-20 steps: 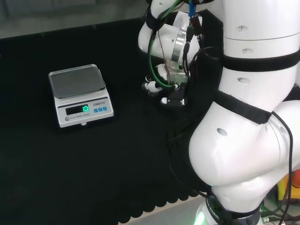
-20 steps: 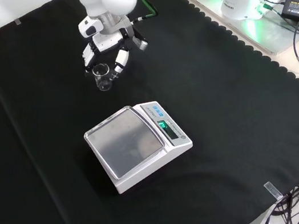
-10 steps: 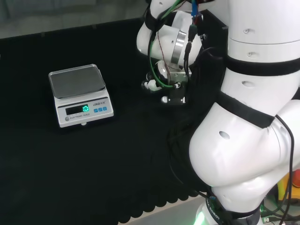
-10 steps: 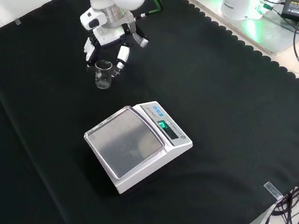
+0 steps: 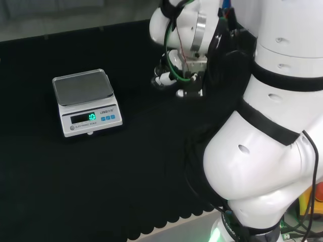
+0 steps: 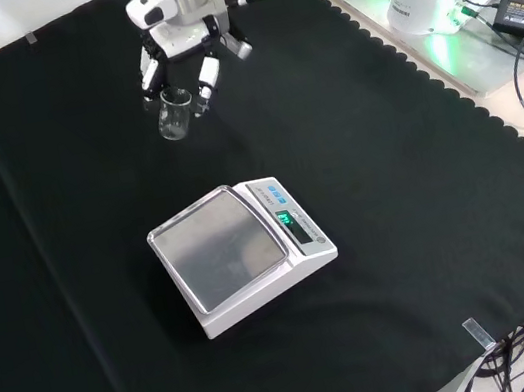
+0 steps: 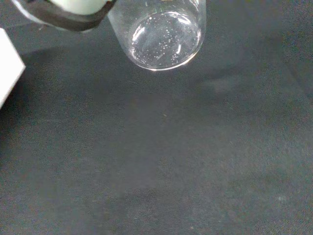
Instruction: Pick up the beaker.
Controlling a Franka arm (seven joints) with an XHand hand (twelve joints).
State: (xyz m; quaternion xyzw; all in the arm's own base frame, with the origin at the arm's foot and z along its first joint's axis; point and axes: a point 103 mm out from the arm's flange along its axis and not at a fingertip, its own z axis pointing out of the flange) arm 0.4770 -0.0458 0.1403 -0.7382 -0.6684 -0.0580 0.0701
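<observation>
Beaker point(image 6: 174, 115) pinched in robot hand point(image 6: 182, 42) in front view, wrist view – its base over cloth point(image 7: 161, 161).

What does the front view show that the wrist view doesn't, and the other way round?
The front view takes in the whole scale, with its lit display, and the hand curled round the beaker. The wrist view looks up close at the beaker's round base, clear of the cloth, with tiny droplets or specks inside. Both show the beaker, the black cloth and part of the hand.
</observation>
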